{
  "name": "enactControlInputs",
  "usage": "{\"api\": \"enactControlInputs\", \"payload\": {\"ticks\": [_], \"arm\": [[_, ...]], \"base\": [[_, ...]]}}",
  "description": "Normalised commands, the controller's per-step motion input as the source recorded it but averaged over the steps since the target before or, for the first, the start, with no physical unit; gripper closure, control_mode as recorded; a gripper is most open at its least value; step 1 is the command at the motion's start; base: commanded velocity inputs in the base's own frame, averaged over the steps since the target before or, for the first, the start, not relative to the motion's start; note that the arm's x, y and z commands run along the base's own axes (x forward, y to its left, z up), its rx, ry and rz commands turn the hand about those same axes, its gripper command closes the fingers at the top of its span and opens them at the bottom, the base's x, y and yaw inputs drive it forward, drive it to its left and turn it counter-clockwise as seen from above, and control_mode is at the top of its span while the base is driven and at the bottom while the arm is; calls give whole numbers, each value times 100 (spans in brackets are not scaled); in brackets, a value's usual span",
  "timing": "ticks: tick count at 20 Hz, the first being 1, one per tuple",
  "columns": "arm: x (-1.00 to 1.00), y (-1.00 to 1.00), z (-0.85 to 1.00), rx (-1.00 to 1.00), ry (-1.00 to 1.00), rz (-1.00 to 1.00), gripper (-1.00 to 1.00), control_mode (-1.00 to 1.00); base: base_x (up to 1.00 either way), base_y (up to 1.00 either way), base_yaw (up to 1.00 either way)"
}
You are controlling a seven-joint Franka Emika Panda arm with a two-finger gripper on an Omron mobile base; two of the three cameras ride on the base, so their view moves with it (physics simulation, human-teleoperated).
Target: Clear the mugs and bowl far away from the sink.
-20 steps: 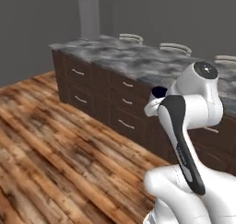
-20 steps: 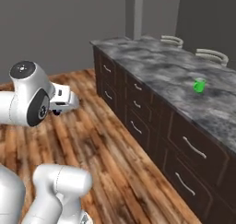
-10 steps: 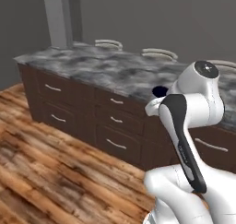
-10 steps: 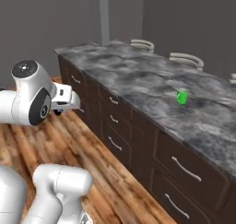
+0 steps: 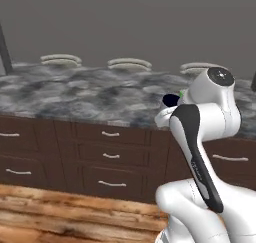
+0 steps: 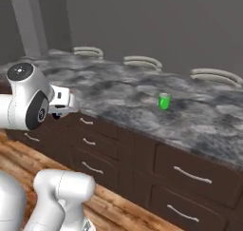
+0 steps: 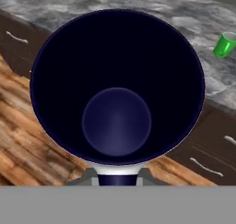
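Grey-veined marble tabletop (image 6: 118, 94) now runs squarely across the left base view, where a second ago it ran off at an angle; the whole scene has shifted, so the base has driven and turned to face the cabinets, not the things on them; judged from that, the carry is nearing a set-down spot. Dark brown drawer fronts (image 5: 107, 157) with pale handles stand below it; plank wood floor (image 5: 60, 212) lies in front; a plain grey wall (image 6: 152, 25) rises behind, with three pale chair backs (image 5: 129, 63) showing over the far edge. Of the task's things, the navy-lined mug (image 7: 117, 87) is the larger in view; it is clamped at its side between the fingers (image 7: 85, 176), which are closed nearly to their limit on it, and it hangs off the tabletop's front edge, over the floor. The green mug (image 6: 164, 101) stands upright on the tabletop, well apart from the gripper (image 6: 58, 112). Whether the sink lies nearby cannot be judged from these views.
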Motion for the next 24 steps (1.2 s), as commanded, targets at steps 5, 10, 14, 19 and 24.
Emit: {"api": "enactControlInputs", "payload": {"ticks": [5, 10, 14, 19, 24], "arm": [[0, 0, 0, 0, 0, 0, 100, 100], [0, 0, 0, 0, 0, 0, 100, 100], [0, 0, 0, 0, 0, 0, 100, 100], [0, 0, 0, 0, 0, 0, 100, 100], [0, 0, 0, 0, 0, 0, 100, 100]], "base": [[100, 63, -46], [77, 15, -29], [19, 2, -23], [16, 30, -30], [49, 55, -37]]}}
